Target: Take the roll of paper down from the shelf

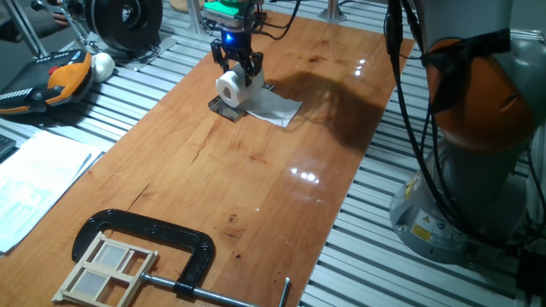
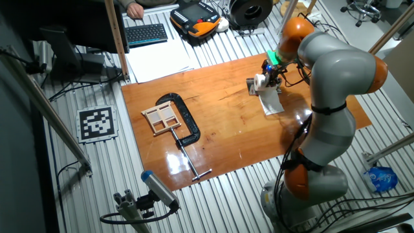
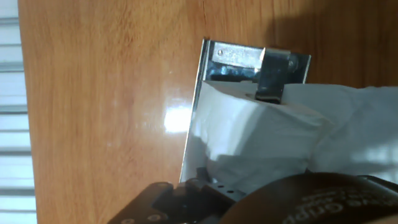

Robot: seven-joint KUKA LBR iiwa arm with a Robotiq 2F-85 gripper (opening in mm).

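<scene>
The roll of paper is small and white, with its hollow core facing left. It stands on the shelf, a small dark plate with shiny metal edges at the far end of the wooden table. Its loose sheet trails to the right on the wood. My gripper comes down from above with a finger on each side of the roll, closed against it. In the hand view the roll fills the space between my fingertips, over the shelf. The other fixed view also shows the roll.
A big black C-clamp holding a small wooden frame lies at the near end of the table. Flat printed sheets and a white ball lie to the left, off the wood. My arm's base stands at the right.
</scene>
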